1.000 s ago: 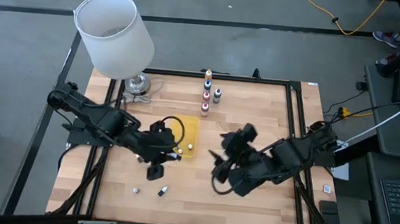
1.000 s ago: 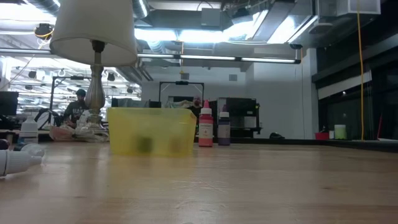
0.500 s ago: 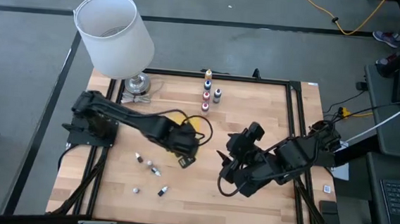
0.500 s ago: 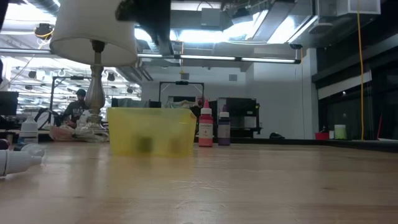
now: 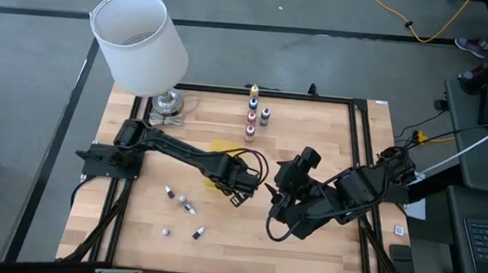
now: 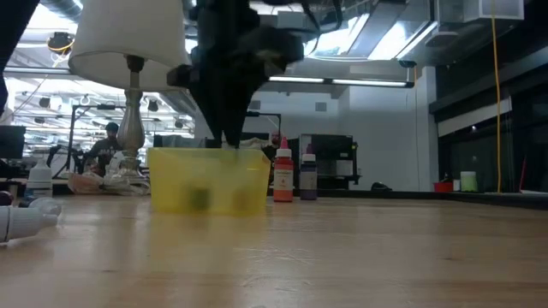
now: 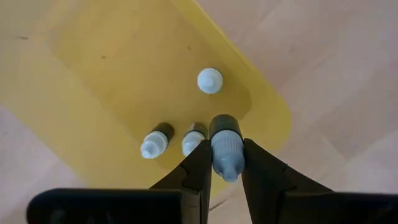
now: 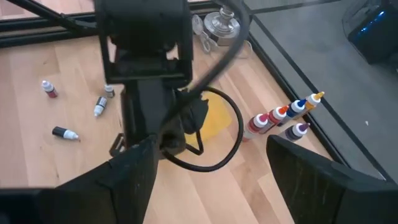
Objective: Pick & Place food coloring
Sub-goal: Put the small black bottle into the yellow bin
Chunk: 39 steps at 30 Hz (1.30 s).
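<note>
My left gripper (image 7: 225,149) is shut on one food coloring bottle (image 7: 225,134), dark with a white cap, above the near end of the yellow tray (image 7: 112,74). Three more bottles are in the tray: all three stand upright (image 7: 210,81). In the high view the left gripper (image 5: 242,186) covers part of the tray (image 5: 220,146). Several bottles lie loose on the wood (image 5: 189,207), and a row stands by the far edge (image 5: 252,111). My right gripper (image 5: 275,209) waits open, right of the tray. My left gripper pinches the bottle between its two fingers (image 7: 200,163) at the white cap (image 7: 227,158). The fingers come from above, pointing down, and lie along the bottle. The dark body (image 7: 225,126) sticks out below the fingertips. The bottle hangs cap-up, clear of the tray.
A lamp with a white shade (image 5: 140,41) stands at the table's far left corner. In the low view the tray (image 6: 210,181) sits left of the standing bottles (image 6: 283,175). A black frame (image 5: 358,162) borders the table. Bare wood lies along the near edge.
My left gripper has moved from the loose bottles near the table's left toward the right, shut on one bottle it lifted clear, and has come down over the tray's near end. Two lying bottles it covered before now show.
</note>
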Each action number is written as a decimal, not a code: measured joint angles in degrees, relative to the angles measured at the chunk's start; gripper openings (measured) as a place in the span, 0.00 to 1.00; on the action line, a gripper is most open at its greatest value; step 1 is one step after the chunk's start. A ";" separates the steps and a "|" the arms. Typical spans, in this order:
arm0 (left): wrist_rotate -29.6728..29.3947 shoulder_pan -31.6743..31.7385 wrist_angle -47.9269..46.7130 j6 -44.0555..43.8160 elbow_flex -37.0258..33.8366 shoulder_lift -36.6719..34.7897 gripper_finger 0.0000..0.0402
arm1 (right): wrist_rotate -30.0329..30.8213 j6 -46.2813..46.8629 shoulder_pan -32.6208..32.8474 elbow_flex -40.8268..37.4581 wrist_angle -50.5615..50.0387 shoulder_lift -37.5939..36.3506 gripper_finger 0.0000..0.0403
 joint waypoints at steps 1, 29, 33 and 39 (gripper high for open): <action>0.00 0.10 0.00 -0.02 0.00 0.21 0.16 | 0.00 -0.06 0.01 0.00 0.00 0.00 0.74; 3.22 2.22 2.35 4.61 -0.04 4.37 0.25 | 0.09 -1.12 0.02 0.00 -0.04 0.01 0.74; 4.41 2.25 2.33 4.99 -0.04 4.37 0.28 | 0.11 -1.13 0.02 0.00 -0.04 0.02 0.74; 4.46 2.25 2.33 5.02 -0.04 4.37 0.30 | 0.20 -1.17 0.02 0.00 -0.04 0.02 0.74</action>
